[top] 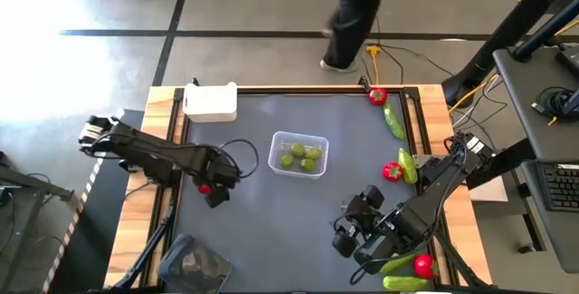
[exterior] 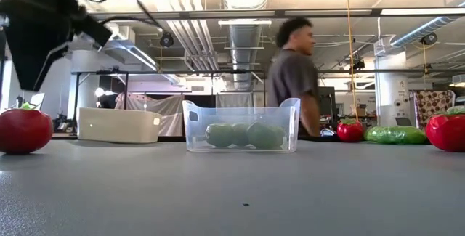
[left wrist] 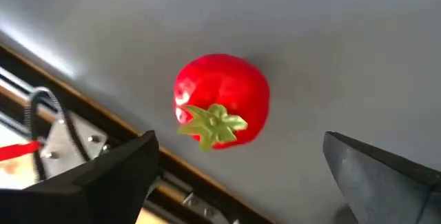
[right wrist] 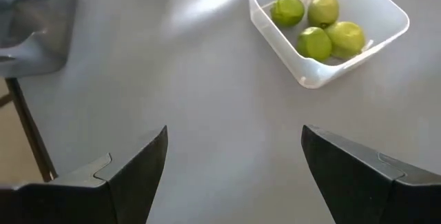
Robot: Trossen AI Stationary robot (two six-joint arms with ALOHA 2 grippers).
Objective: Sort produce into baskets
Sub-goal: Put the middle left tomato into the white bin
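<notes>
The grey tabletop (top: pixel 271 231) has a pale wooden frame, and beyond it lies a concrete floor with dark tape lines and a yellow cable. A person (exterior: pixel 294 69) in a grey shirt stands past the far edge at about 12 o'clock; the low view shows ducts and pipes overhead.

Near the centre sits the clear tub (top: pixel 299 154), holding four round yellow-green fruits (right wrist: pixel 317 24). The white tub (top: pixel 211 101) is at 11 o'clock, the dark tray (top: pixel 194 261) at 7 o'clock.

Tomatoes are glossy red with green tops: one tomato (left wrist: pixel 220 101) lies at 9 o'clock directly under the left end effector (left wrist: pixel 234 176), whose fingers stand apart on either side of it, not touching. Others sit at 1, 3 and 5 o'clock beside shiny green cucumbers (top: pixel 394 123).

The right end effector (right wrist: pixel 234 162) hovers at 5 o'clock, fingers spread wide over bare tabletop, holding nothing.
</notes>
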